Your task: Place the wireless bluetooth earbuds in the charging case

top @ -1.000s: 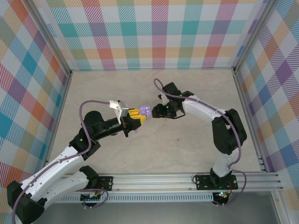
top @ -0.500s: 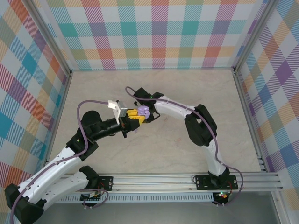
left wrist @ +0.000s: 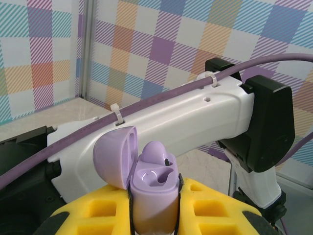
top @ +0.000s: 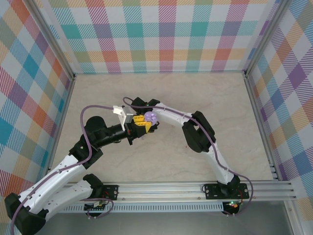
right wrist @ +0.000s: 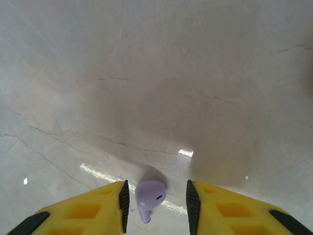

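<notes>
Loose earbud (right wrist: 149,194) looks to be lying on the desk (right wrist: 156,73), its shadow just behind it, bulb end away from the cam and stem toward it. It sits btw the yellow fingers of the right gripper (right wrist: 156,196). Jaws there are spread, one each side of the bud w/ a gap on both sides, so no contact that I can see.

Seated earbud (left wrist: 156,151) is in the charging case (left wrist: 151,193). The case is upright w/ its lid (left wrist: 115,156) flipped open to the left, and the pocket beside the bud shows as a hollow. Left gripper (left wrist: 154,208) jaws are pinching the case body btw their yellow pads (left wrist: 98,213).

Desk is pale beige, marble-like w/ faint veins, and glossy: a few glare spots show in the right wrist cam. Pastel checked walls (top: 161,34) close three sides, w/ alu posts at the far corners and a rail (top: 195,186) along the near edge at the arm bases.

Top cam gives me the layout. The case is a purple blob at the left gripper tip, mid-desk, and the right arm (top: 195,129) is folded and reaching across to the left, its wrist just behind the case. Left wrist cam gives the case interior, plus the right arm's white link (left wrist: 186,117) and purple cable (left wrist: 146,105) crossing close behind. Right wrist cam gives the bud-to-jaw gaps.
</notes>
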Available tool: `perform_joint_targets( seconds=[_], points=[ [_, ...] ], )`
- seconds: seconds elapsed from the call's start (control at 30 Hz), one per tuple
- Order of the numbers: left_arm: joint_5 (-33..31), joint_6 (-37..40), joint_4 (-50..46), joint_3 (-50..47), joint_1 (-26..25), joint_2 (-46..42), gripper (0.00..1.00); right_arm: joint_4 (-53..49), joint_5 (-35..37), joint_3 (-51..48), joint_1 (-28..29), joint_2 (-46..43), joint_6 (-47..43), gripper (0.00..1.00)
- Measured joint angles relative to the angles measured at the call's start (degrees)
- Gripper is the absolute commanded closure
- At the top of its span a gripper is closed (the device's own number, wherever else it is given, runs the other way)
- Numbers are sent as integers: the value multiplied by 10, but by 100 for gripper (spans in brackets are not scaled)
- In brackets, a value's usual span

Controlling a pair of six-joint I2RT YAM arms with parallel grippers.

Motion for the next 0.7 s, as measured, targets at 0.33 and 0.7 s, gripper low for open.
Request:
perform_joint_targets(
  seconds=[0.33, 0.7],
  points=[
    [2, 0, 0, 0, 0, 0, 81, -31, 24, 31, 14, 23, -1, 62],
    [2, 0, 0, 0, 0, 2, 82, -56, 63, 44, 23, 30, -11, 72]
  ],
)
